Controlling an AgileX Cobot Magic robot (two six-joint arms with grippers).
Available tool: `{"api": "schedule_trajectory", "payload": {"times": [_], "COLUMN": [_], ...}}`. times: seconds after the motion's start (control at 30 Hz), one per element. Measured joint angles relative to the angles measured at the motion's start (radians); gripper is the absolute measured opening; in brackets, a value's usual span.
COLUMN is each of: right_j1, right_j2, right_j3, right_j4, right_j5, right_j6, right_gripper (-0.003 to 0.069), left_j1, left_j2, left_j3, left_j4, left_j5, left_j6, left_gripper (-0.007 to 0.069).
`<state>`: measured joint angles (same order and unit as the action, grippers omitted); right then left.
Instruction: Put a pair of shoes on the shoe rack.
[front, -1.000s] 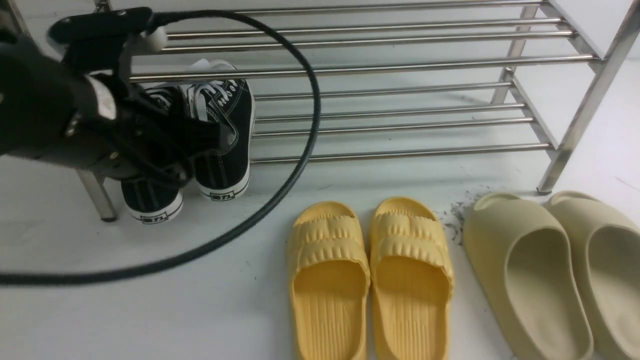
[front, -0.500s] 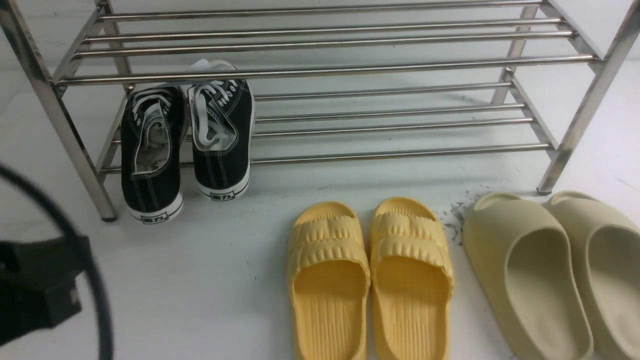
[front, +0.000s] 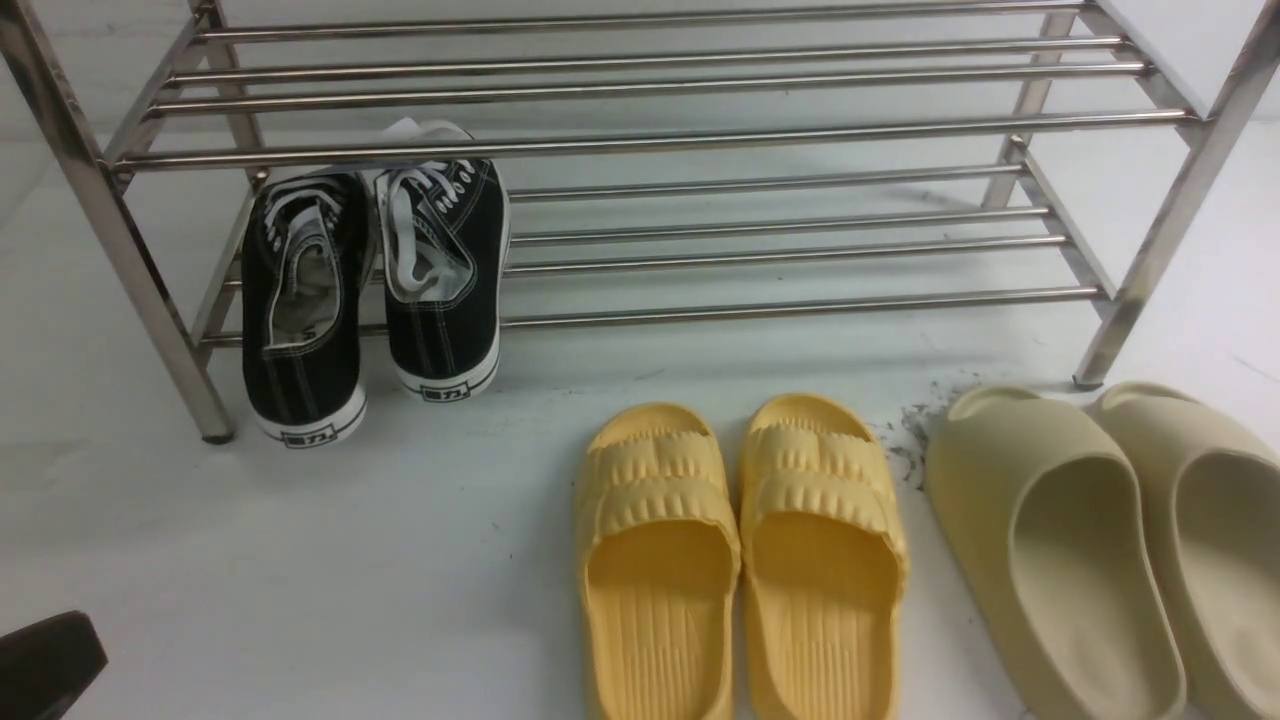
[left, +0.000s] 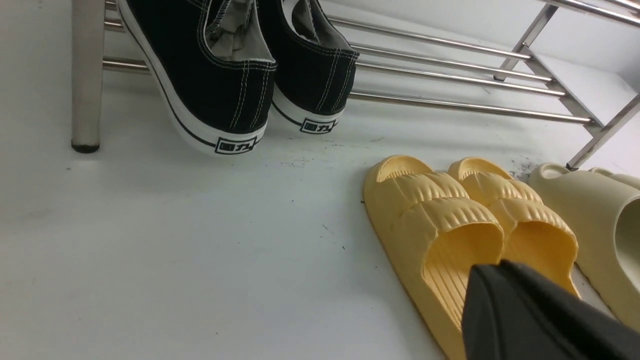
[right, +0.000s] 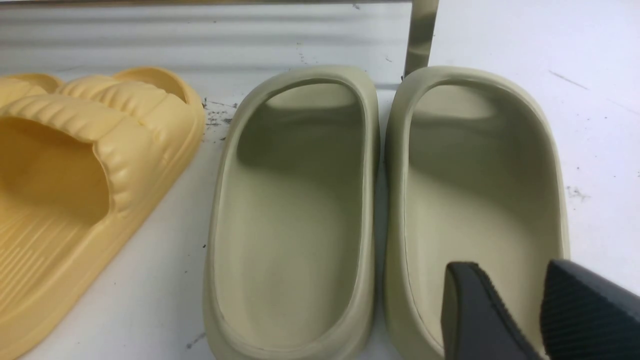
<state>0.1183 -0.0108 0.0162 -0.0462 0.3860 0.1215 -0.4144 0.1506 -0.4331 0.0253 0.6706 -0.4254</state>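
Observation:
The two black canvas sneakers, left (front: 303, 300) and right (front: 447, 270), lie side by side at the left end of the steel shoe rack's (front: 700, 130) lower tier, toes inward, heels hanging over the front tube. The left wrist view shows their heels (left: 220, 95) and the rack's lower tubes (left: 450, 105). My left gripper (left: 492, 272) is shut and empty, over the floor, away from the sneakers. Only a dark corner of that arm (front: 40, 665) shows in the front view. My right gripper (right: 510, 275) is open and empty, over a beige slide.
A pair of yellow ridged slides (front: 740, 560) stands on the white floor in front of the rack's middle. A pair of larger beige slides (front: 1100, 560) stands to their right, by the rack's right front leg (front: 1150, 270). Dark dirt specks (front: 915, 425) lie between the pairs.
My left arm has pulled back from the sneakers, down and to the left, almost out of the front view. The sneakers stay on the lower tier.

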Motion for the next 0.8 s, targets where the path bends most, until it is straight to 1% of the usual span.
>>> {"api": "schedule_trajectory", "payload": {"times": [0.27, 0.43, 0.53, 0.57, 0.6, 0.63, 0.73, 0.77, 0.8], "right_j1": [0.0, 0.0, 0.0, 0.0, 0.0, 0.0, 0.0, 0.0, 0.0], "right_j2": [0.0, 0.0, 0.0, 0.0, 0.0, 0.0, 0.0, 0.0, 0.0], "right_j3": [0.0, 0.0, 0.0, 0.0, 0.0, 0.0, 0.0, 0.0, 0.0], "right_j4": [0.0, 0.0, 0.0, 0.0, 0.0, 0.0, 0.0, 0.0, 0.0], "right_j5": [0.0, 0.0, 0.0, 0.0, 0.0, 0.0, 0.0, 0.0, 0.0], "right_j6": [0.0, 0.0, 0.0, 0.0, 0.0, 0.0, 0.0, 0.0, 0.0], "right_gripper": [0.0246, 0.0246, 0.0246, 0.0246, 0.0246, 0.0246, 0.0246, 0.0246, 0.0246], "left_j1": [0.0, 0.001, 0.029, 0.072, 0.085, 0.135, 0.254, 0.269, 0.32], "left_j2": [0.0, -0.002, -0.016, -0.038, -0.04, -0.065, -0.125, -0.133, -0.154], "left_j3": [0.003, 0.004, 0.013, 0.034, 0.041, 0.07, 0.147, 0.158, 0.195], "left_j4": [-0.003, 0.019, 0.021, 0.02, 0.019, 0.011, -0.035, -0.043, -0.066], "left_j5": [0.007, 0.006, 0.004, -0.02, -0.024, -0.062, -0.16, -0.165, -0.199], "left_j6": [0.0, 0.004, 0.034, 0.068, 0.078, 0.121, 0.221, 0.232, 0.262], "left_gripper": [-0.0013, -0.0013, -0.0013, -0.0013, -0.0013, -0.0013, -0.0013, -0.0013, -0.0013]}}
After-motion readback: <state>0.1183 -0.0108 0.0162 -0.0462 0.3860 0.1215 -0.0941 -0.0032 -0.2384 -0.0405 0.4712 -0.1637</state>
